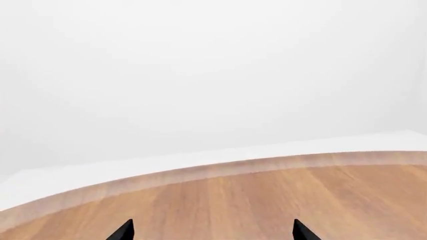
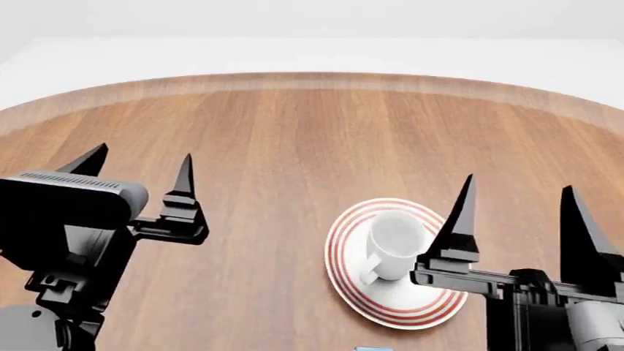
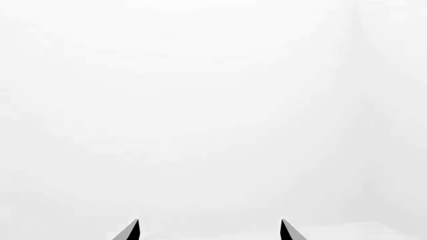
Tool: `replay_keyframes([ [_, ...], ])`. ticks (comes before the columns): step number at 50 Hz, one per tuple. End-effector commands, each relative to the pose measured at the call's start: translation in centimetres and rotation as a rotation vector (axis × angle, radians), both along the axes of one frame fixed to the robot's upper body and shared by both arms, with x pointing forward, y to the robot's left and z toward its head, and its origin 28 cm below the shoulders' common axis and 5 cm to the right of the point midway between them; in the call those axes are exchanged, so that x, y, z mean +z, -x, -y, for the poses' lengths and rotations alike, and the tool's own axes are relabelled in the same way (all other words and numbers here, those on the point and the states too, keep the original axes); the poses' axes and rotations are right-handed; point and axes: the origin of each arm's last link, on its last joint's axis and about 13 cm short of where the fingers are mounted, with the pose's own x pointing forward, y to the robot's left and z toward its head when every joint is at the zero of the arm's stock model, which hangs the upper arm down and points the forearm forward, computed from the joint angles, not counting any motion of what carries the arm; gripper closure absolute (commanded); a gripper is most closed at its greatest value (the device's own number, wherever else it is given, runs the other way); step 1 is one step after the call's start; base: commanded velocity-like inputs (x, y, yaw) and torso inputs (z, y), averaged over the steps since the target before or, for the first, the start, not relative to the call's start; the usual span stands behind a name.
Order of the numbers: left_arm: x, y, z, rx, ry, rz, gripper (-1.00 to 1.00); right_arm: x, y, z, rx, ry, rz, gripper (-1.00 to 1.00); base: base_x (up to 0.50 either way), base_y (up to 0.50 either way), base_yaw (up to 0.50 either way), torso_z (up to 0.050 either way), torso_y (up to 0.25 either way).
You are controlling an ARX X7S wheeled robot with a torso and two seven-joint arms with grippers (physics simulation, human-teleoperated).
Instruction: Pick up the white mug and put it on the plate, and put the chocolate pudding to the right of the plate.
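The white mug (image 2: 392, 241) sat upright on the plate (image 2: 390, 303), handle toward the robot, so that half looked done. Both pincers, left gripper (image 2: 139, 170) & right gripper (image 2: 516, 208), hung spread & empty above the table (image 2: 292, 131), prob. freed for the chocolate pudding, only a blue sliver (image 2: 373, 349) at the head view's bottom edge

- The light is bright, even and diffuse in all three views; no single source shows
- The wooden table (image 2: 292, 146) carries only soft sheen, paler toward its far rim at the top of the head view; shadows under the arms are faint
- The white mug (image 2: 390, 245) and the plate (image 2: 390, 311) look glossy, without harsh glare
- The table edge bows into a curve in the head and left wrist views; the table's own rounded shape
- The right wrist view is almost wholly washed-out white; renders are clean, slightly soft
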Motion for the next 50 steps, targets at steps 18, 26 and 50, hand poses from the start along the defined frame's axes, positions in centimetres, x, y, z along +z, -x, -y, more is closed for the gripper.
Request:
replay_keyframes([
  [18,-0.4,-0.2,0.2,-0.010,0.001,-0.016,-1.00,1.4,3.3,-2.2,0.006,0.042,-0.345,-1.00,0.00,0.00,0.00,0.000,0.000],
  [26,-0.4,-0.1,0.2,-0.013,0.006,-0.023,-1.00,1.4,3.6,-2.7,0.059,0.028,-0.456,-1.00,0.00,0.00,0.00,0.000,0.000],
  [50,-1.0,-0.3,0.1,-0.015,0.028,-0.046,-1.00,2.1,4.7,-4.2,0.208,0.019,-0.714,-1.00,0.00,0.00,0.00,0.000,0.000],
])
